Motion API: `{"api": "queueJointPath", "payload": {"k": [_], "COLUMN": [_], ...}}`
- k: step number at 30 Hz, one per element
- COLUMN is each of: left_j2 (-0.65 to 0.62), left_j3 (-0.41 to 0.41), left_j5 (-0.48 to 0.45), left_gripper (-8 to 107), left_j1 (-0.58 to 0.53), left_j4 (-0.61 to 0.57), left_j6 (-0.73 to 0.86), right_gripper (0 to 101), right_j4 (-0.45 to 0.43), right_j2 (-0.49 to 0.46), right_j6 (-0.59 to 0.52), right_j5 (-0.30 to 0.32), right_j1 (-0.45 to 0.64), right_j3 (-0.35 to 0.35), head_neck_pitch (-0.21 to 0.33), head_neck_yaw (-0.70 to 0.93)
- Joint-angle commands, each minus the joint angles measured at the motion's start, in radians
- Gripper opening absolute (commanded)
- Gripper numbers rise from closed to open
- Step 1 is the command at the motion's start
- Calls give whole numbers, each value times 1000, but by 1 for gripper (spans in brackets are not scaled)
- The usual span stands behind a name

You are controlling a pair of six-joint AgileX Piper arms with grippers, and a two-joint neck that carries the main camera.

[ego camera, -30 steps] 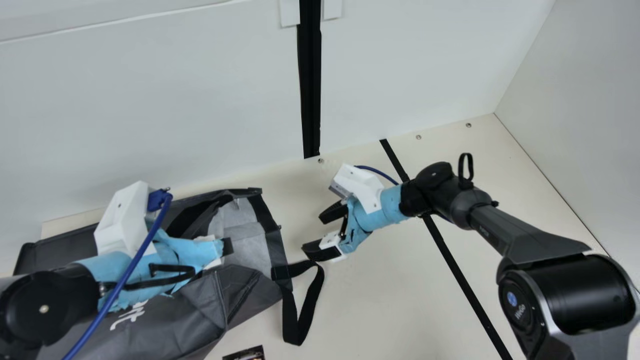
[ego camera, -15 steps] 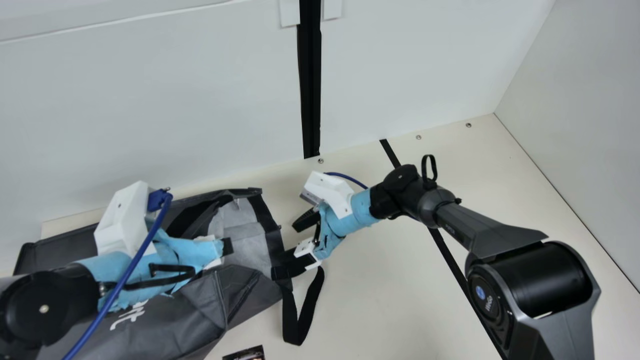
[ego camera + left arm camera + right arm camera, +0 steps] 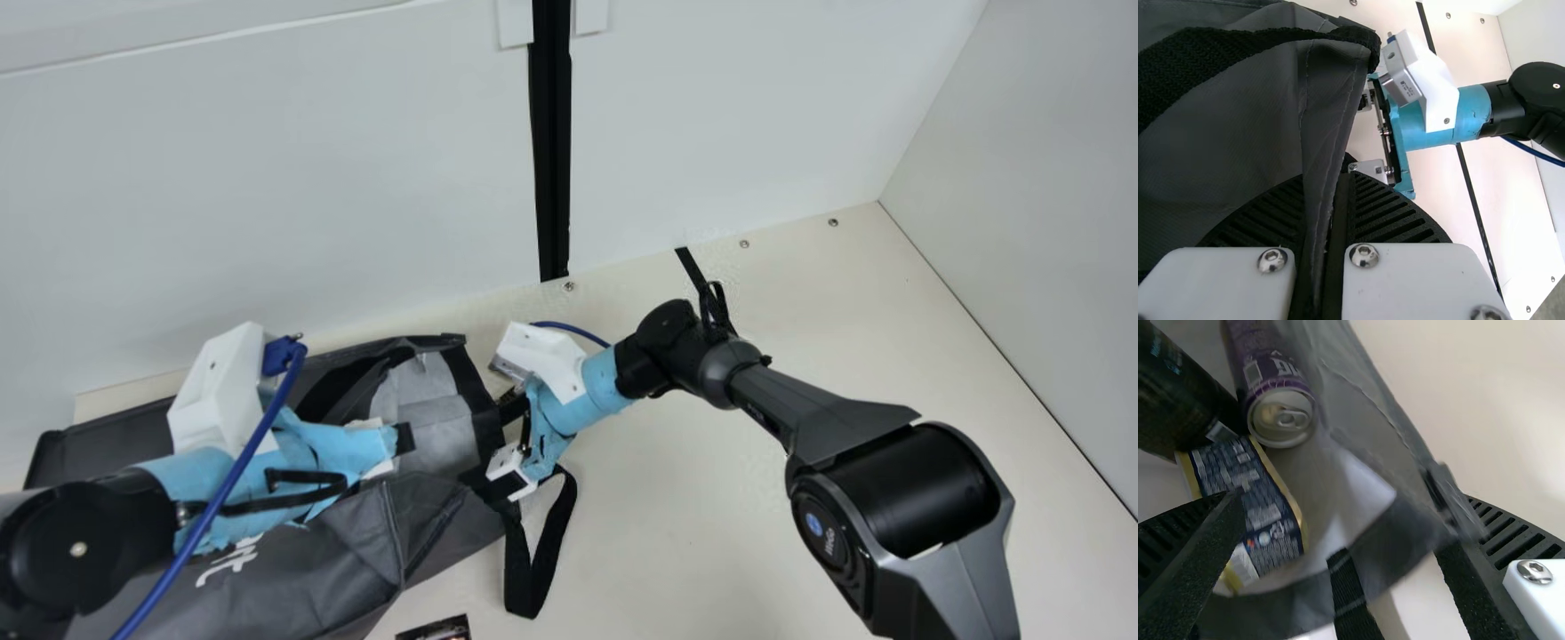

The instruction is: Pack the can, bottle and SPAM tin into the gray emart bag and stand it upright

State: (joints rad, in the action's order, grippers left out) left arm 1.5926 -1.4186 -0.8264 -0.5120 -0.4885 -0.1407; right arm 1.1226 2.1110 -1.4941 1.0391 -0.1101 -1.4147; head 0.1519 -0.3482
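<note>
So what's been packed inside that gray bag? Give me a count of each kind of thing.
Can: 1
Bottle: 1
SPAM tin: 1
Total inside the bag: 3

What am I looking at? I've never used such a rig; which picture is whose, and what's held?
Two robot arms work at a cream table. The main view comes from a camera on the neck between them; each wrist view rides on its own arm, looking past its fingers.

The gray emart bag lies on its side. The left pincer is shut on a fold of its cloth. The right pincer is open at the bag's mouth, gripping nothing firmly that I can see. Through that mouth, the right wrist view shows a purple can, a dark bottle and the SPAM tin.
</note>
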Motion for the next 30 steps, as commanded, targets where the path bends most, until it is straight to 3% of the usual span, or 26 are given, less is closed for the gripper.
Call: {"api": "queueJointPath", "payload": {"k": [1, 6, 20, 30], "left_j2": [0, 0, 0, 0], "left_j3": [0, 0, 0, 0], "left_j5": [0, 0, 0, 0], "left_gripper": [-8, -8, -8, -8], "left_j1": [0, 0, 0, 0], "left_j4": [0, 2, 2, 2], "left_j6": [0, 0, 0, 0], "right_gripper": [95, 95, 1, 0], "right_j4": [2, 16, 34, 51], "right_j2": [6, 24, 32, -11], "right_j6": [-4, 0, 2, 0], "right_j5": [3, 13, 38, 87], "right_j1": [-13, -38, -42, -9], "right_j3": [-6, -27, -40, 6], "head_neck_pitch": [23, 23, 23, 23], "head_neck_yaw": [-1, -1, -1, -1]}}
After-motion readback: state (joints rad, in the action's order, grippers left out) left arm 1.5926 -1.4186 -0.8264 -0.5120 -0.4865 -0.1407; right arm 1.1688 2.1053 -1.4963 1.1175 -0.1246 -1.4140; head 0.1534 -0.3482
